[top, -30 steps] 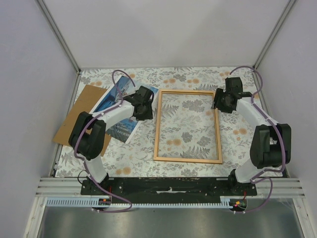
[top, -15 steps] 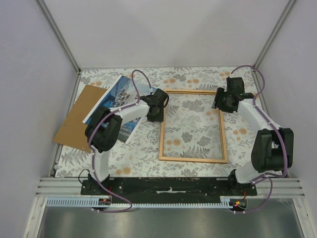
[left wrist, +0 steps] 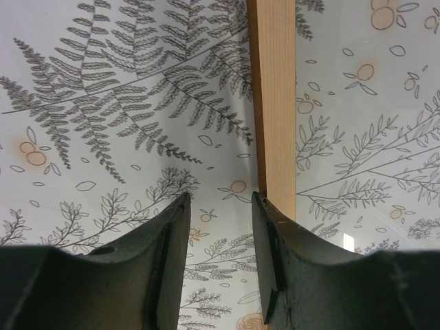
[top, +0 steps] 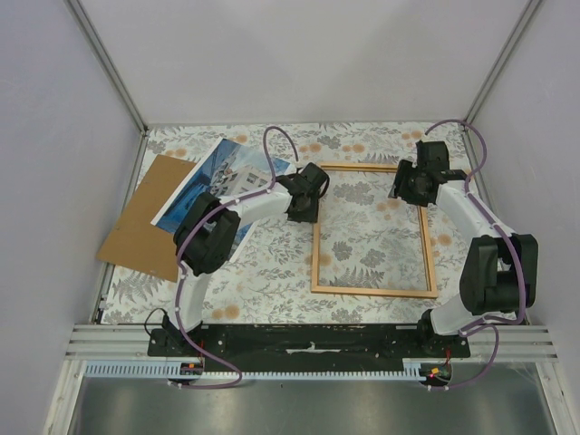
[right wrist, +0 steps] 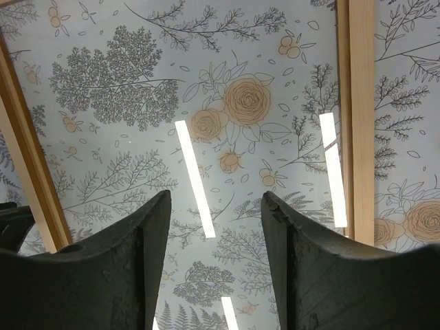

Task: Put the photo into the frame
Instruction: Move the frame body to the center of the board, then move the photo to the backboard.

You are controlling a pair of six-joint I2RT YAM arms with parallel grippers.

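We are holding our left tool [top: 305, 207], half open and empty, just beside the frame's [top: 372, 292] left rail. Our right tool [top: 405, 188] is hanging open, empty, over its far-right corner. The photo [top: 225, 170] is lying far-left on the surface [top: 272, 272].

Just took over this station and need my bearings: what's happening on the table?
Both grippers are open and empty. The left gripper sits at the left rail of the thin orange-brown wooden frame; the right gripper hovers over its far right corner. The blue-and-white building photo lies partly over the brown backing board, not yet framed.
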